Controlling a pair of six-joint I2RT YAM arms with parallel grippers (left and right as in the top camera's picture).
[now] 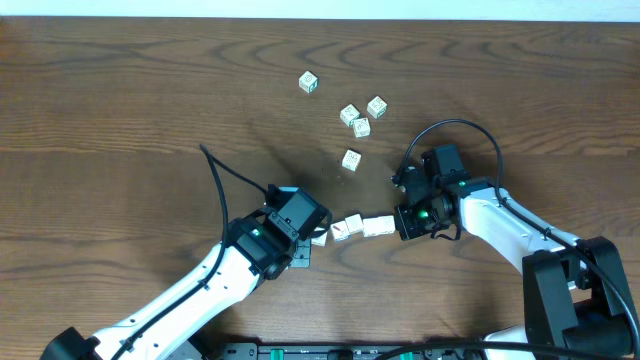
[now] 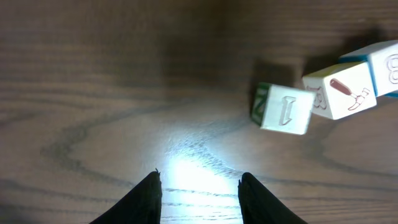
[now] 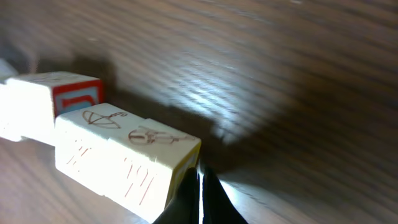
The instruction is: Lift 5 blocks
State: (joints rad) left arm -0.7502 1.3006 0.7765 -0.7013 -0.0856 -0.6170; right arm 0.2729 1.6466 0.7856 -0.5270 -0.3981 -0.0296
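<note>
Several small cream blocks lie on the dark wooden table (image 1: 120, 120). Several form a row between my grippers: one (image 1: 319, 236) by the left gripper, others (image 1: 342, 229) in the middle, one (image 1: 378, 226) on the right. My left gripper (image 1: 305, 240) (image 2: 199, 177) is open over bare wood. The nearest block (image 2: 283, 109), marked "1", lies up and to the right of its fingertips, apart from them. My right gripper (image 1: 400, 222) (image 3: 199, 174) is shut and holds nothing. Its tips rest against the end of the row's right block (image 3: 124, 158).
Several more blocks lie loose farther back: one (image 1: 308, 82) alone, three (image 1: 361, 127) close together, one (image 1: 351, 159) nearer the row. Both arms reach in from the front edge, and a black cable (image 1: 470, 130) loops above the right wrist.
</note>
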